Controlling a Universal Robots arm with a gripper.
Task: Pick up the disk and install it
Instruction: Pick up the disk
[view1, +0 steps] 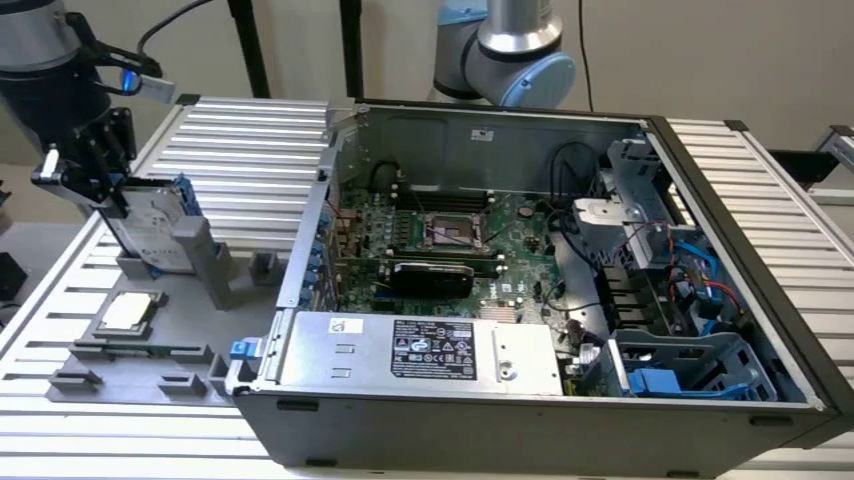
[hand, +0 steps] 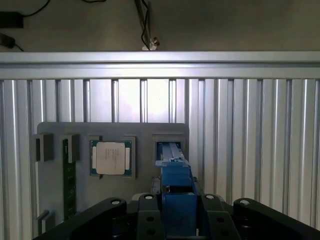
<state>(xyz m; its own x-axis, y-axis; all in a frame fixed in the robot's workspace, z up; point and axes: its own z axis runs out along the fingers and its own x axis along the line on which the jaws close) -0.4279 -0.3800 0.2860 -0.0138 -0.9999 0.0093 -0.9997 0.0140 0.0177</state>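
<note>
Straight above the upright silver-grey metal disk (view1: 150, 228) in its bright blue plastic frame, the room is taken by the black gripper (view1: 114, 200), clamped on its top edge. The grey plastic stand (view1: 207, 265) hems in the disk's foot, leaving it free upward only. The open grey metal computer case (view1: 320, 215) has a wall rising near it on the exterior view's right. Inside, the blue-grey plastic drive cage (view1: 694, 365) is open on top. Blue and red cables (view1: 701, 275) crowd just behind it, and the big silver box with black label (view1: 427, 348) sits alongside
</note>
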